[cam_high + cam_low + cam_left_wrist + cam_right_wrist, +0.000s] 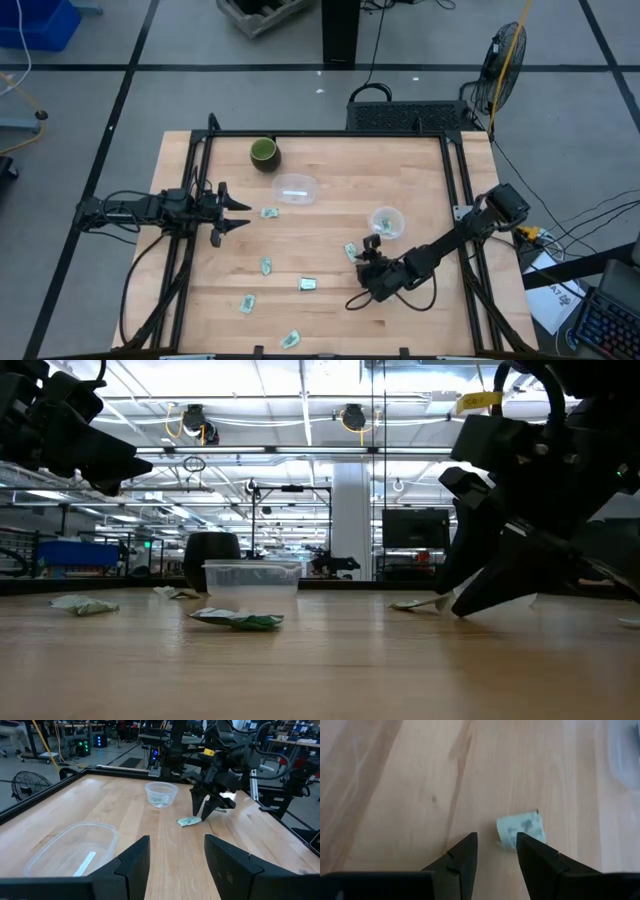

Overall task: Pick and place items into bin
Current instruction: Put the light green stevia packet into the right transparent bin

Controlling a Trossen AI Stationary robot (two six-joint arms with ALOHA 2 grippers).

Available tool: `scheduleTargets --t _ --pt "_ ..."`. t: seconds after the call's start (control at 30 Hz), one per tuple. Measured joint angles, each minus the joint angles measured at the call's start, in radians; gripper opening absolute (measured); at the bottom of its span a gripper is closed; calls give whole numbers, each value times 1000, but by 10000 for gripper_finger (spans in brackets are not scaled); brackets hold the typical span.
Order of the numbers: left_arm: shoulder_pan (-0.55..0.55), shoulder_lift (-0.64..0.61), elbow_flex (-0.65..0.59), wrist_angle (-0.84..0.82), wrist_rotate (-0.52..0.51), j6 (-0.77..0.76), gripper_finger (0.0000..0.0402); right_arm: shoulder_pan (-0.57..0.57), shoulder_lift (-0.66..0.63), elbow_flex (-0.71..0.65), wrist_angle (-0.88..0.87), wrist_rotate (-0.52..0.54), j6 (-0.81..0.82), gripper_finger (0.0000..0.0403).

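Pale-green packet (351, 250) on wooden table (330, 310), beside round clear tub (386, 222); other packets (266, 265) scattered toward front edge. High view: right gripper (372, 258) low over packet; left gripper (230, 209) waiting near rectangular bin (296, 188), fingers partly open.

Right wrist view: fingers parted, nothing held, packet (521, 829) just ahead, slightly off-centre.

Handling, judged: light, thin, limp, possibly slick. Pinch across short edges, tips against table.

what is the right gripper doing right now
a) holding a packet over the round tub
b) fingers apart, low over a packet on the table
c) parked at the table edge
b: the right gripper has its fingers apart just above a packet lying on bare wood.
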Motion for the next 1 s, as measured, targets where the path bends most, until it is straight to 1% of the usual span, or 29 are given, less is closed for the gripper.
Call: scheduleTargets --t 0.27,0.5,0.67,0.87,1.0 --pt "0 0 0 0 0 0 191 -14 5 0 26 2 -14 128" --pt "0 0 0 0 0 0 191 -49 5 0 21 23 -16 110" --pt "0 0 0 0 0 0 191 -49 5 0 22 21 -34 77" --pt "0 0 0 0 0 0 191 -56 5 -1 66 21 -33 10" --pt "0 0 0 0 0 0 191 -63 5 -1 107 28 -30 4"
